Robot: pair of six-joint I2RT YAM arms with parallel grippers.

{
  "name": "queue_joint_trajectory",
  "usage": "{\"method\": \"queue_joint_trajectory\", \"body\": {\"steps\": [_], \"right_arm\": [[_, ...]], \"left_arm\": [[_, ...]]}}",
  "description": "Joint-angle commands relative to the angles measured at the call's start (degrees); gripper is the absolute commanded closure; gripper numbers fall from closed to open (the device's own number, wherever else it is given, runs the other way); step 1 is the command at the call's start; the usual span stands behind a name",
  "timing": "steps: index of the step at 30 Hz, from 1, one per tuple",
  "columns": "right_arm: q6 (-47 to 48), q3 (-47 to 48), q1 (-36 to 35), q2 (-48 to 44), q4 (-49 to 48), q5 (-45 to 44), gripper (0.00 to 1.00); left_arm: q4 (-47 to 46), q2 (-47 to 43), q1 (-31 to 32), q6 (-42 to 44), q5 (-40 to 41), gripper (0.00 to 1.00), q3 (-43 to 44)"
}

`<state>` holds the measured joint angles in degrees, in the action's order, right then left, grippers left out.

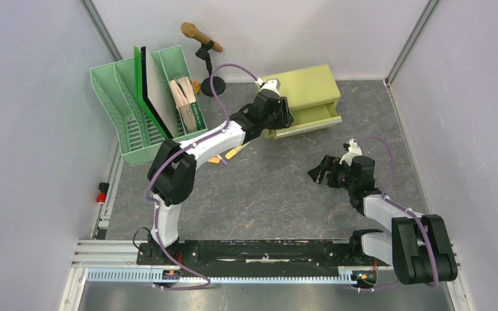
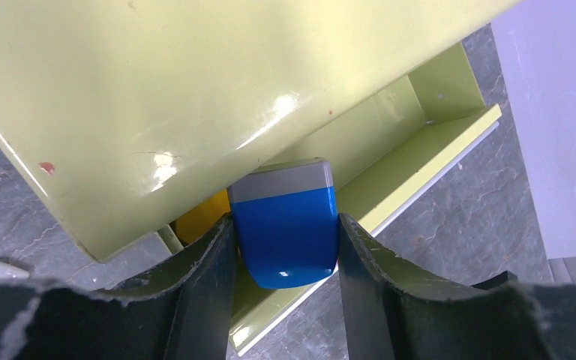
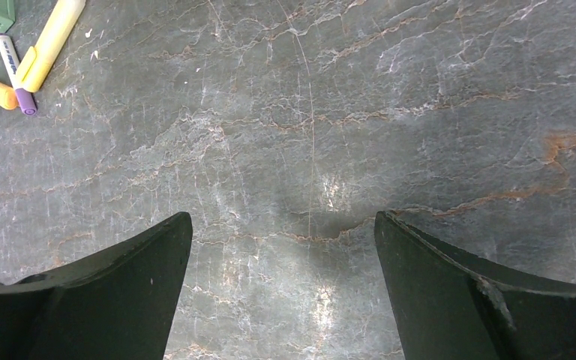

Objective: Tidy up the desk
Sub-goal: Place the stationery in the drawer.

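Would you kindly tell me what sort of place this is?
Probably a robotics test cell staged as an office desk: pale walls box in the dark stone-patterned desk, two arms are mounted on a rail at its near edge, and a green file rack and small drawer cabinet stand at the back.

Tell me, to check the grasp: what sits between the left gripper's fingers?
A blue block with a grey end, seen in the left wrist view.
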<state>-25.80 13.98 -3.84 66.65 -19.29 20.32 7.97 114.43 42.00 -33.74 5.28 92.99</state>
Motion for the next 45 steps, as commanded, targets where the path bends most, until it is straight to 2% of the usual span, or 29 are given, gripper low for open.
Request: {"method": "queue_joint_trajectory", "body": {"steps": [1, 4, 9, 13, 26, 31, 37, 45], "right_arm": [[0.5, -0.2, 0.3, 1.4, 2.0, -1.3, 0.02], [0.4, -0.2, 0.3, 1.2, 2.0, -1.4, 0.02], [0.1, -0.2, 0.4, 1.4, 1.8, -1.5, 0.02], [-0.2, -0.6, 0.4, 1.5, 1.2, -1.2, 0.02], [0.2, -0.5, 0.5, 1.2, 1.5, -0.8, 0.02], [-0.1, -0.6, 0.4, 1.3, 1.4, -0.8, 0.02], [-0.3, -0.9, 0.4, 1.1, 0.9, -0.4, 0.02], [0.0, -1.0, 0.5, 0.8, 1.2, 0.0, 0.02]], "left_arm": [[-0.2, 0.9, 0.2, -6.2, 4.2, 0.53, 3.1], [0.1, 1.4, 0.6, -6.0, 5.1, 0.48, 3.9], [1.4, 1.4, 1.2, -4.6, 6.4, 0.28, 5.1], [1.4, 0.6, 1.3, -3.8, 6.5, 0.17, 5.2], [-0.4, -6.5, 1.3, -1.5, 5.2, 0.15, 1.7], [-1.8, -13.7, 1.0, 1.4, 7.5, 0.11, -4.4], [-4.0, -24.7, 0.4, 2.7, 12.4, 0.01, -16.4], [-3.5, -37.8, -0.7, 2.6, 19.9, 0.00, -33.7]]}}
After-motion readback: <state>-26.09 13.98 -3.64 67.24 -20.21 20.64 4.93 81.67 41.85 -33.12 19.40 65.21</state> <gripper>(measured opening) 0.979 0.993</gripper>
